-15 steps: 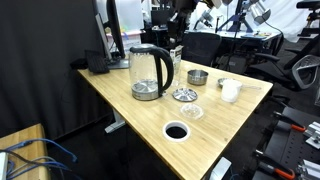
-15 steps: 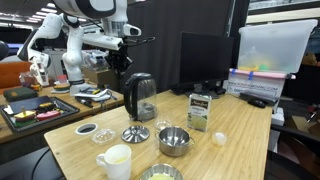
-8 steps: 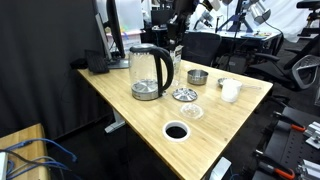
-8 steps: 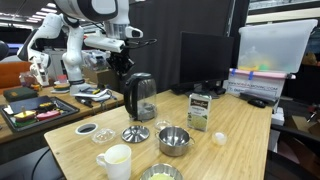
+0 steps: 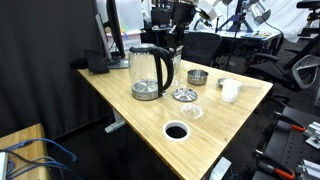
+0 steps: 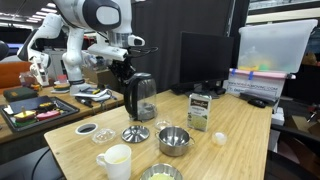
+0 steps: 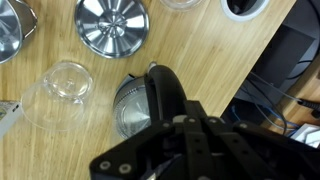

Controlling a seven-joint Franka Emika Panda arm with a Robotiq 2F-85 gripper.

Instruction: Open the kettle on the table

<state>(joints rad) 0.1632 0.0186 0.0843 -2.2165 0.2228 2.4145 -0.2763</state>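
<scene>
The kettle (image 5: pixel 150 72) is tall clear glass with a black lid, a curved black handle and a silver base. It stands on the light wood table (image 5: pixel 125 108) and shows in both exterior views (image 6: pixel 140 97). In the wrist view I look straight down on its lid (image 7: pixel 133 108) and handle. My gripper (image 6: pixel 123 70) hangs just above the kettle's top, over the handle side, and also shows in an exterior view (image 5: pixel 172 40). In the wrist view its dark fingers (image 7: pixel 180 125) converge and look shut with nothing between them. The lid looks closed.
Near the kettle lie a ribbed metal disc (image 7: pixel 112 25), a small clear glass bowl (image 7: pixel 62 82), a metal bowl (image 6: pixel 173 139), a white mug (image 6: pixel 115 158) and a small box (image 6: pixel 200 110). The round cable hole (image 5: pixel 176 131) is near the table's edge. A monitor (image 6: pixel 205 60) stands behind.
My gripper has come down a little toward the kettle's top. The kettle and the other things have not moved.
</scene>
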